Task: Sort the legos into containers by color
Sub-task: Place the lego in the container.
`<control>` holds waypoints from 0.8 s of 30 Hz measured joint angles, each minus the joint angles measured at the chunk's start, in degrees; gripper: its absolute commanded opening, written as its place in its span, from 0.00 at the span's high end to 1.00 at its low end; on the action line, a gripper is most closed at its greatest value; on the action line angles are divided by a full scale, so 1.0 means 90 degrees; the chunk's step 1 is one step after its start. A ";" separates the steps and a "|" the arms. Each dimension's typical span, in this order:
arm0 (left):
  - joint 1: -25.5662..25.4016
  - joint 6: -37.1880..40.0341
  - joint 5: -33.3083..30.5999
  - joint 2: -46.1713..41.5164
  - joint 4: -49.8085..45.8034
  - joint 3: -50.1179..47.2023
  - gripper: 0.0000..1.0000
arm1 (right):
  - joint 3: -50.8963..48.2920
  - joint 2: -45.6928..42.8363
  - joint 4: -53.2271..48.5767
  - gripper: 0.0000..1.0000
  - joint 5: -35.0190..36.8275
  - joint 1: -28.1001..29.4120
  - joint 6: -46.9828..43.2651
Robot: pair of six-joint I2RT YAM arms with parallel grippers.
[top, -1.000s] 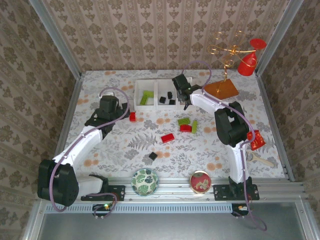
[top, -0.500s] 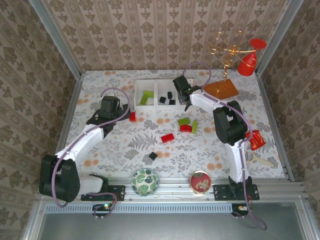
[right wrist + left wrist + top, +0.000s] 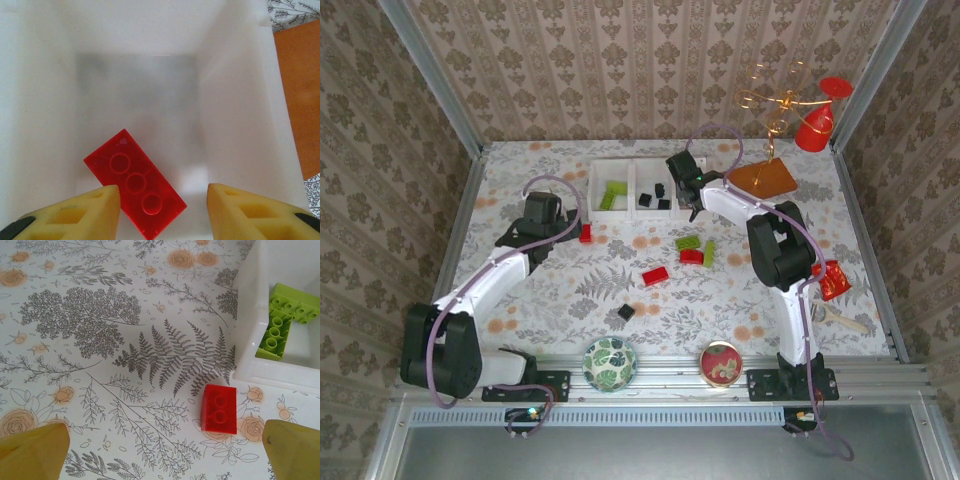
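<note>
Right, the white tray (image 3: 610, 163) sits at the far edge of the table (image 3: 520, 290), about midway along it. Through the right wrist camera I look straight down into its right-hand compartment, where a red three-stud brick (image 3: 135, 187) lies on the floor, turned at an angle to the walls. The right gripper (image 3: 162, 189) hangs over it with its yellow fingers (image 3: 250, 215) parted. The brick's near end lies between them, close by one finger with a plain gap to the other, so nothing is pinched. The orange-brown board (image 3: 297, 100) lies just past the tray's right wall.

My left gripper (image 3: 162, 440) is spread wide and holds nothing. Under it a red two-stud brick (image 3: 218, 408) lies on the table just off the tray's near left corner, apart from the wall. The left-hand compartment holds the lime green bricks (image 3: 282, 320), and the middle one the black cubes (image 3: 655, 197).

Loose toward the middle of the table are a green brick (image 3: 687, 242), a second green brick (image 3: 708, 253) and a small red brick (image 3: 691, 256) huddled together. Another red brick (image 3: 655, 275) lies closer to the near edge, and a lone black cube (image 3: 626, 312) closer still. A green-patterned bowl (image 3: 610, 362) and a red-rimmed bowl (image 3: 722, 362) stand at the near edge.
</note>
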 measured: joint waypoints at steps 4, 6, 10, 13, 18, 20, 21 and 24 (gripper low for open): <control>0.0000 0.0002 0.0090 0.0097 -0.0002 0.0000 0.00 | -0.0002 -0.0121 -0.0002 0.45 -0.0019 0.0000 0.0002; 0.0005 0.0002 0.0143 0.0175 -0.0007 0.0002 0.01 | -0.0022 -0.0231 -0.0005 0.42 -0.0041 0.0000 0.0000; 0.0005 0.0007 0.0311 0.0418 -0.0051 0.0070 0.01 | -0.0197 -0.0612 -0.0002 0.35 -0.0083 0.0000 0.0029; 0.0005 0.0010 0.0491 0.0665 -0.0056 0.0175 0.01 | -0.0425 -0.0971 0.0005 0.26 -0.0102 0.0015 0.0107; 0.0002 0.0063 0.0758 0.1088 -0.0070 0.0369 0.02 | -0.0991 -0.1600 0.0005 0.16 -0.0151 0.0022 0.0265; -0.0007 0.0080 0.0816 0.1246 -0.0075 0.0418 0.03 | -0.1236 -0.1834 0.0010 0.14 -0.0168 0.0032 0.0335; -0.0015 0.0080 0.0838 0.1328 -0.0075 0.0437 0.04 | -0.1382 -0.1965 0.0012 0.13 -0.0189 0.0032 0.0362; -0.0051 0.0112 0.0867 0.1574 -0.0080 0.0546 0.04 | -0.1821 -0.2348 0.0044 0.12 -0.0202 0.0032 0.0478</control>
